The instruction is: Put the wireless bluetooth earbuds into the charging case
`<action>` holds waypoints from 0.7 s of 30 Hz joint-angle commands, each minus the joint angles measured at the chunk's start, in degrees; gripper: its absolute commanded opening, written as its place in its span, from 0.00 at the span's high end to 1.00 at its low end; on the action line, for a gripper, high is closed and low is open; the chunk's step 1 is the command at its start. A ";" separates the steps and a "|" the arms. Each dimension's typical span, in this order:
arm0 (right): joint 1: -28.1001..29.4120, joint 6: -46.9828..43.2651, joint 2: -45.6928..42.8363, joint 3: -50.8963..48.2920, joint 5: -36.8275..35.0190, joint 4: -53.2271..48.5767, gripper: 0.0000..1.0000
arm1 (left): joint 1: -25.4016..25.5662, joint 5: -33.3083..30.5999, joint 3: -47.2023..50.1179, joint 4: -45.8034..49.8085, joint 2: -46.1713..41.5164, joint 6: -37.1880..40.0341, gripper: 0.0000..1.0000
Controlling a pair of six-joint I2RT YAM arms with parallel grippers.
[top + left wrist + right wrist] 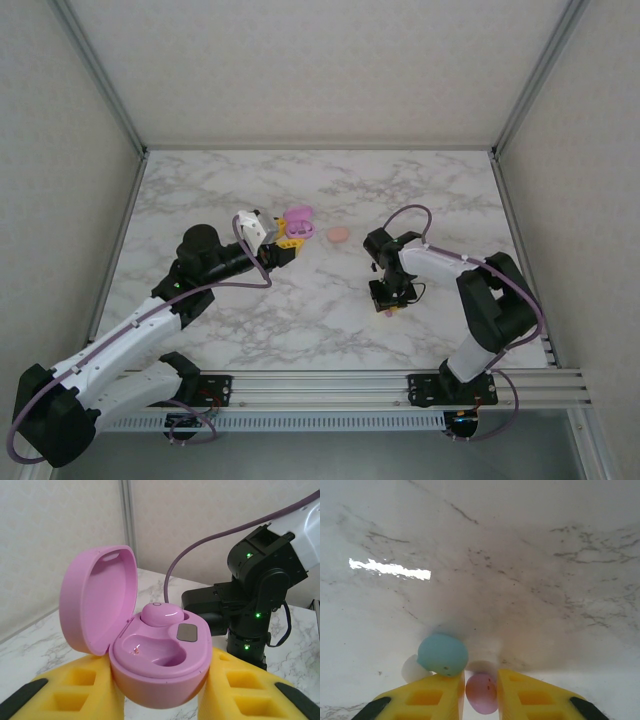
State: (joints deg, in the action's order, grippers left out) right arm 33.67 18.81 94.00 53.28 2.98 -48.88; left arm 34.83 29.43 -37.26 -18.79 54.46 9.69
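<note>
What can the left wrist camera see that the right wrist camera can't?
Left wrist: an open pink case held by the left gripper, one seated bud inside, one socket empty, the right arm beyond. Right wrist: a teal bud, and a pink bud pinched in the right gripper. Both: yellow fingers and marble table.

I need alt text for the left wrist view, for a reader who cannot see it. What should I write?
An open pink charging case sits between the two yellow fingers of the left pincer, with one pink earbud seated in its far socket and the near socket empty. Behind it stands the black right arm above the marble table.
</note>
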 commanded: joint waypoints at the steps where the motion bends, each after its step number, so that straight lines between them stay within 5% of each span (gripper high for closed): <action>1: 0.63 0.40 0.54 1.14 -0.59 -1.54 0.74 | 0.57 -0.60 0.69 0.24 -0.72 0.64 0.68; 21: 0.31 6.63 -3.49 -1.55 -6.61 -1.38 0.77 | 0.51 -0.34 0.56 0.33 -0.79 0.34 0.68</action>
State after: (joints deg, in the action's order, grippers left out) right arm 33.69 23.14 92.90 52.71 -1.34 -49.12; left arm 34.83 29.43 -37.26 -18.06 54.46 9.87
